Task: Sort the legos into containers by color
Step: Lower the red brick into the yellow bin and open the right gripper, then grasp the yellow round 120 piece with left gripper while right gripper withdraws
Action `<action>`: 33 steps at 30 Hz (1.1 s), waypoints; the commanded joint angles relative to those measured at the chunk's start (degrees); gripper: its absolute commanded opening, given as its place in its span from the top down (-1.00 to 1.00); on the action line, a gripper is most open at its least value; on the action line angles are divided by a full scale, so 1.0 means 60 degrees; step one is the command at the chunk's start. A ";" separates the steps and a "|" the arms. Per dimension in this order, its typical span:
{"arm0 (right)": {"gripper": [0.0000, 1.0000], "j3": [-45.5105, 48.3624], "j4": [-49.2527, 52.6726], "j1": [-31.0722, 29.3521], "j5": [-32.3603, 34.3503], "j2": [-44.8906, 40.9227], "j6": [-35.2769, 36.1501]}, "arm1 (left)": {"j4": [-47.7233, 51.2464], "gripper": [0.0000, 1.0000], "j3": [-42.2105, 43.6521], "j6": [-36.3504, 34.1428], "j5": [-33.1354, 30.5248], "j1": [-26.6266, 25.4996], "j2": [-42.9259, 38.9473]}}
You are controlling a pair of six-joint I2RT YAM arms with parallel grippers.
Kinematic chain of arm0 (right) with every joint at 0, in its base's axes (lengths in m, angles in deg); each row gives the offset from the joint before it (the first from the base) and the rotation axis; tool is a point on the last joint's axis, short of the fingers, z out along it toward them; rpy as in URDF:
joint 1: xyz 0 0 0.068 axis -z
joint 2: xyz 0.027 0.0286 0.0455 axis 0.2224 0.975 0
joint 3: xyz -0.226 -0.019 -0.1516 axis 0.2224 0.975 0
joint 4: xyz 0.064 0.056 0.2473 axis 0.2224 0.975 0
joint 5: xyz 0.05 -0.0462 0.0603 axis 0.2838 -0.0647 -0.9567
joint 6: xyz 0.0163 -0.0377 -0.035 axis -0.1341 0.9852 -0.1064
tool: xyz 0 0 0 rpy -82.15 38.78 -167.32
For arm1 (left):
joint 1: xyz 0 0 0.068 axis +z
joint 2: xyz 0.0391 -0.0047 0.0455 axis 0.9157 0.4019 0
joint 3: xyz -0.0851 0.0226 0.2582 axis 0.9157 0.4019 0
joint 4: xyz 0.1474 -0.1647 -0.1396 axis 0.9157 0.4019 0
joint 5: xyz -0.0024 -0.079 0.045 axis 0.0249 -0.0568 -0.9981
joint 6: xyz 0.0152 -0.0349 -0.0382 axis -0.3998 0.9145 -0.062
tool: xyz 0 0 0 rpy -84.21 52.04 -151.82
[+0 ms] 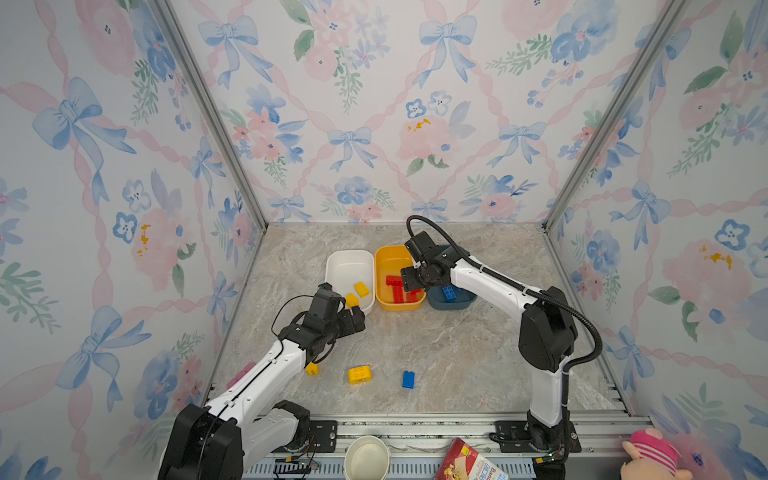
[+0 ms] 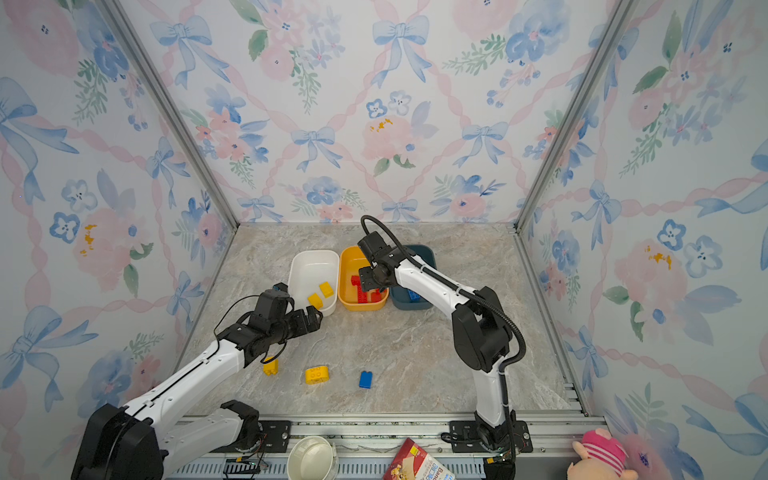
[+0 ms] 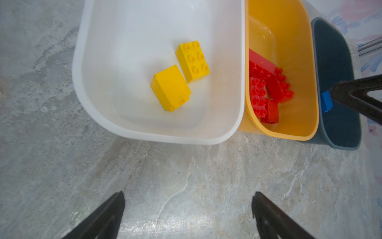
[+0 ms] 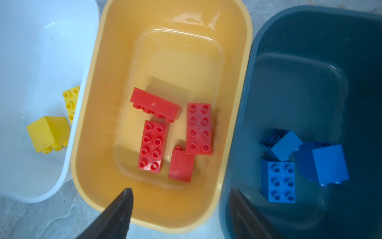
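Three containers stand side by side at the back: a white tub (image 1: 347, 264), a yellow-orange tub (image 1: 388, 255) and a teal tub (image 1: 455, 302). Two yellow legos (image 3: 182, 76) lie in the white one, several red legos (image 4: 171, 136) in the orange one, three blue legos (image 4: 297, 163) in the teal one. Loose on the table lie a small yellow lego (image 1: 312, 368), a larger yellow lego (image 1: 359, 374) and a blue lego (image 1: 408, 379). My left gripper (image 3: 188, 196) is open and empty just in front of the white tub. My right gripper (image 4: 182, 192) hangs open and empty over the orange tub's near rim, beside the teal tub.
Patterned walls close in the table on three sides. On the front rail sit a paper cup (image 1: 366, 457), a snack box (image 1: 469, 462) and a pink plush toy (image 1: 652, 457). A pink object (image 1: 242, 373) shows behind my left arm.
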 commanded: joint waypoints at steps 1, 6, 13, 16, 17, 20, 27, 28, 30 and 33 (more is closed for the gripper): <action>-0.58 0.0619 -0.0067 -0.0185 -0.0136 -0.0716 -0.0129 | 0.1125 -0.96 -0.0016 0.0276 -0.0339 -0.0278 -0.0069; -0.67 0.1610 -0.0140 -0.0408 -0.0255 -0.1450 -0.0250 | 0.2112 -0.96 -0.0104 0.0694 -0.0589 -0.0885 -0.0073; -0.80 0.2885 -0.0105 -0.0780 -0.0219 -0.2456 -0.0445 | 0.2969 -0.96 -0.0140 0.1629 -0.0792 -0.1934 -0.0063; -0.84 0.3365 -0.0153 -0.0803 -0.0211 -0.2918 -0.0606 | 0.3089 -0.96 -0.0143 0.2007 -0.0768 -0.2387 0.0108; -0.85 0.3544 -0.0182 -0.0814 -0.0219 -0.3063 -0.0660 | 0.3112 -0.96 -0.0152 0.2142 -0.0740 -0.2534 0.0206; -0.88 0.4010 -0.0201 -0.0805 -0.0229 -0.3612 -0.0780 | 0.3123 -0.96 -0.0113 0.2440 -0.0610 -0.2957 0.0478; -0.91 0.4840 -0.0215 -0.0751 -0.0200 -0.4315 -0.0933 | 0.3281 -0.94 -0.0194 0.2688 -0.0518 -0.3387 0.1061; -0.92 0.4934 -0.0229 -0.0723 -0.0197 -0.4400 -0.0943 | 0.3277 -0.92 -0.0207 0.2688 -0.0482 -0.3394 0.1133; -0.92 0.5073 -0.0270 -0.0675 -0.0198 -0.4532 -0.0966 | 0.3274 -0.88 -0.0200 0.2725 -0.0381 -0.3414 0.1302; -0.93 0.5208 -0.0324 -0.0592 -0.0225 -0.4663 -0.0973 | 0.3268 -0.85 -0.0226 0.2758 -0.0277 -0.3467 0.1536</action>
